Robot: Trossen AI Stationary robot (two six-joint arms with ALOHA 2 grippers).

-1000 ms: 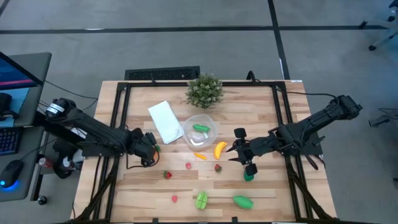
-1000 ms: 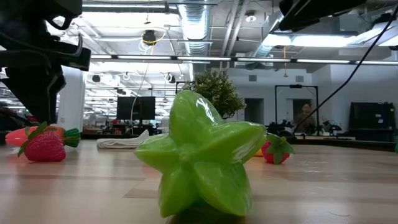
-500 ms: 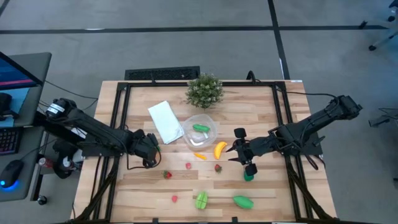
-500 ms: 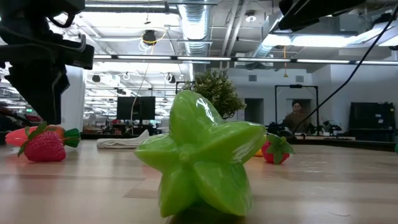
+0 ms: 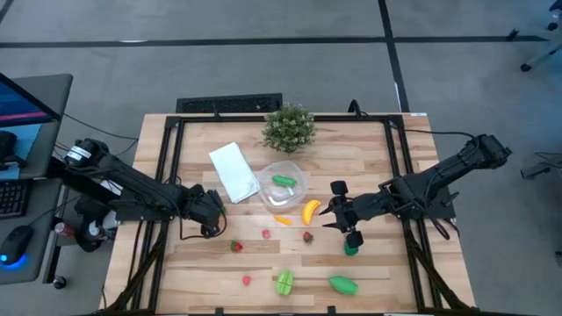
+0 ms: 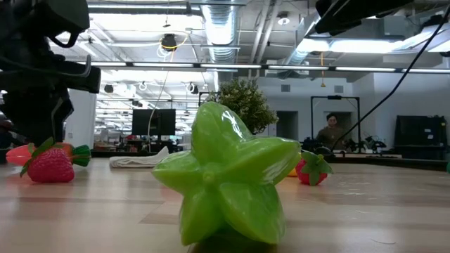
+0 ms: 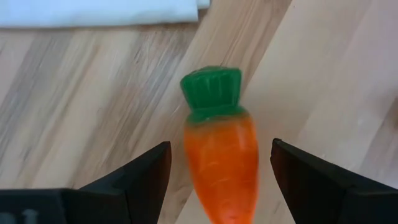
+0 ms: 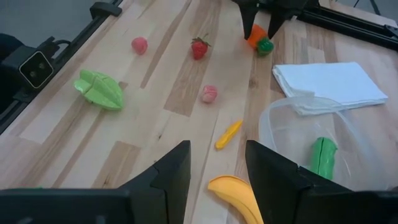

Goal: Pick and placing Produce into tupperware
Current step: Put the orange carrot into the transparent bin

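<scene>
My left gripper (image 7: 221, 148) is open near the table's left side, one finger on each side of the orange carrot (image 7: 221, 163). The carrot lies flat on the wood, its green top pointing away from the wrist. My right gripper (image 8: 217, 149) is open above the table right of centre, near the yellow banana (image 5: 311, 211). The clear round tupperware (image 5: 283, 183) sits mid-table with a green piece (image 5: 283, 181) inside. Strawberries (image 5: 306, 236), small red pieces (image 5: 266, 233), a small orange piece (image 5: 281, 219), a green star fruit (image 5: 284, 282) and green pieces (image 5: 343, 283) lie scattered toward the near edge.
A white cloth (image 5: 234, 171) lies left of the tupperware, and a bushy potted plant (image 5: 289, 128) stands at the far edge. Black frame rails run along the table's left and right sides. A person stands in the room far behind the table in the low view.
My left gripper has shifted slightly over the carrot while staying open. The carrot and the other produce lie where they were. My right arm has kept still.
</scene>
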